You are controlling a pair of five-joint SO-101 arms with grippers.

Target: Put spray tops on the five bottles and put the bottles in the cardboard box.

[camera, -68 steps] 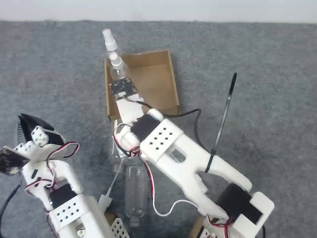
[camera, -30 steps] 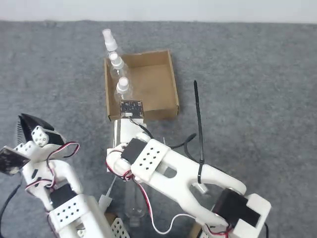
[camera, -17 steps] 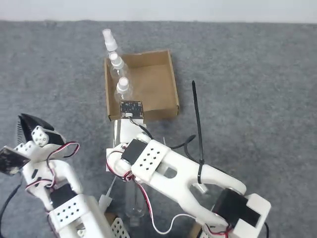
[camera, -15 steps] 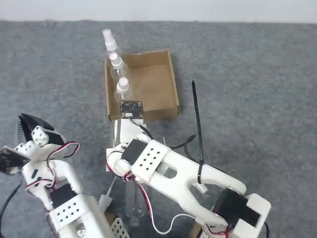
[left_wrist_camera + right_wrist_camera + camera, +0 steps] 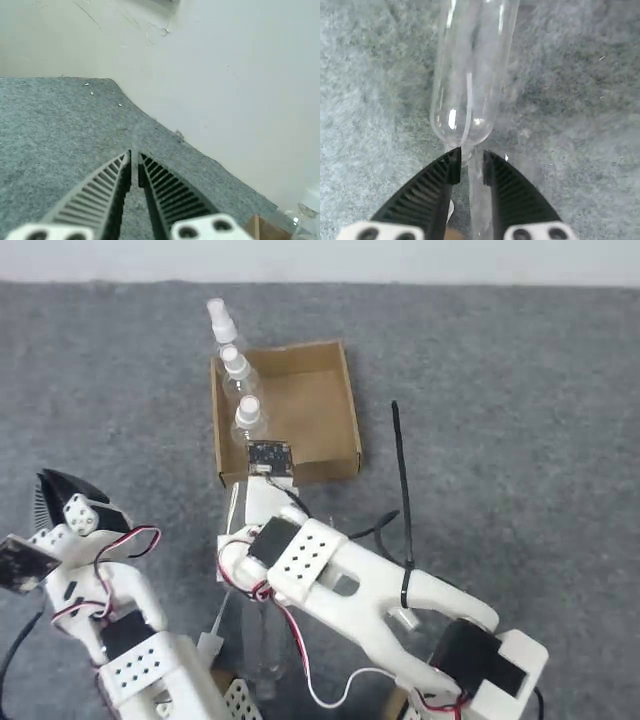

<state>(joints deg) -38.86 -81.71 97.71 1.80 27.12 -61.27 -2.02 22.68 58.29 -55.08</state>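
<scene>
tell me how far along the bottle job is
Done: three clear plastic bottles with white spray tops stand in a row along one side wall of the brown cardboard box. In hand: the right gripper is down at a clear bottle lying on the grey carpet, with a loose white spray top nearby. Left: cap the remaining bottles and box them.

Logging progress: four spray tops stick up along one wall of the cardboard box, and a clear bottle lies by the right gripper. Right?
No: three spray tops, not four, line the cardboard box, per the high view; the rest holds.
</scene>
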